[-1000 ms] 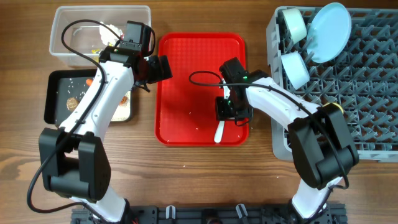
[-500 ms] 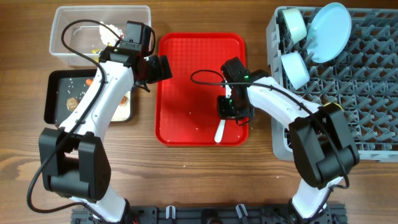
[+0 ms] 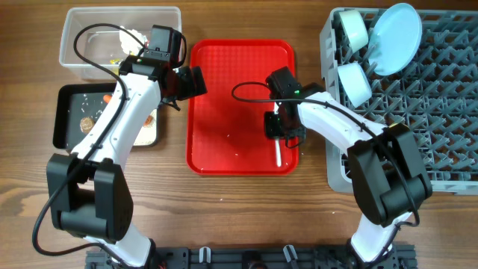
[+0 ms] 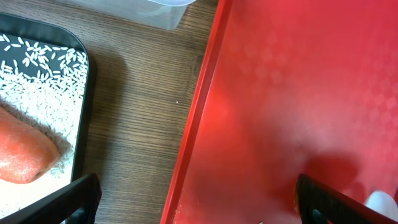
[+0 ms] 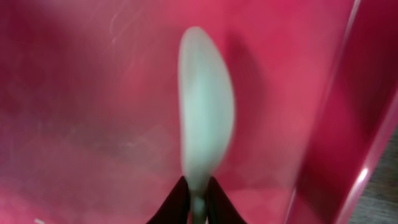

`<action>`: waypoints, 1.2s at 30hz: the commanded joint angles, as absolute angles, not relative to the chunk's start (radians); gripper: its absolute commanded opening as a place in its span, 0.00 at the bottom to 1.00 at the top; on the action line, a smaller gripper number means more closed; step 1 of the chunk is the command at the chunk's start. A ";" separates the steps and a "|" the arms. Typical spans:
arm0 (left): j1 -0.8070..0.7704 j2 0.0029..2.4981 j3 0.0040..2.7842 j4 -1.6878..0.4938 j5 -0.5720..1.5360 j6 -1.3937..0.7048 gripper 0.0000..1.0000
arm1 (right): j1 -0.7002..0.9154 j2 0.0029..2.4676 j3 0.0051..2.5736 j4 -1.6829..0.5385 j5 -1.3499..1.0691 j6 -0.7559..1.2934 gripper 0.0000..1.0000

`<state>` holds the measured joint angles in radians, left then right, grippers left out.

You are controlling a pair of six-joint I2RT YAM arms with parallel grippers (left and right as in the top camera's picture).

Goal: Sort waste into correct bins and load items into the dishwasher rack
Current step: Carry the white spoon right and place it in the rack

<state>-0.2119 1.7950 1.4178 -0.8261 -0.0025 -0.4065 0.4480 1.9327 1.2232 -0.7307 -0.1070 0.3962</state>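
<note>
Now my right gripper (image 5: 198,200) pinches the white spoon (image 5: 205,115) by its handle over the red tray (image 3: 224,112), ready for the dishwasher rack (image 3: 441,112).

A white spoon (image 5: 205,112), red tray (image 3: 224,97), grey gridded rack (image 3: 448,127) and light-blue plate (image 3: 394,37).

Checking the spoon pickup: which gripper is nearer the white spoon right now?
Right. The right gripper is shut on the white spoon at its handle, at the red tray's right side. The left gripper hangs open at the tray's left edge, apart from the spoon.
</note>
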 commanded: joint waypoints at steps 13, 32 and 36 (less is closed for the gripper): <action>-0.206 1.795 1.421 -0.824 -0.001 -0.420 1.00 | 0.445 1.900 1.279 -0.764 -0.140 0.359 0.04; -0.206 1.795 1.421 -0.824 -0.001 -0.420 1.00 | -0.076 1.208 1.380 -1.085 0.071 0.393 0.04; -0.206 1.795 1.421 -0.824 -0.001 -0.420 1.00 | -0.287 1.220 1.379 -1.082 0.055 0.389 0.04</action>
